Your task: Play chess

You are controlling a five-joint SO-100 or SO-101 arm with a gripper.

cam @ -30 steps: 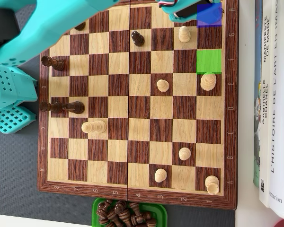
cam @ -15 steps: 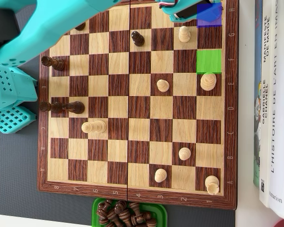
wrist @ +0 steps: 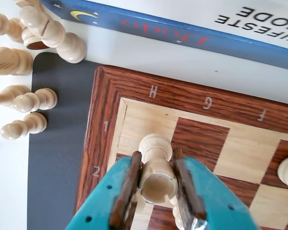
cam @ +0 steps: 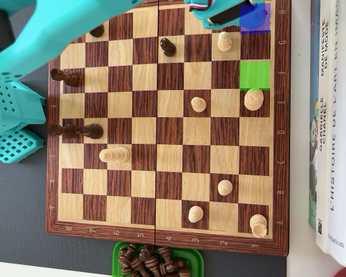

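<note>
Nearest us in the wrist view, our hand pinches a pale chess piece between its two fingers, over the corner of the chessboard by the H file and ranks 1 and 2. We judge the move only started: whether the piece has left its square we cannot tell, and the green square, well off along the board's edge, is empty. Beyond the corner, captured pale pieces lie on the tabletop, a book farther off.
</note>
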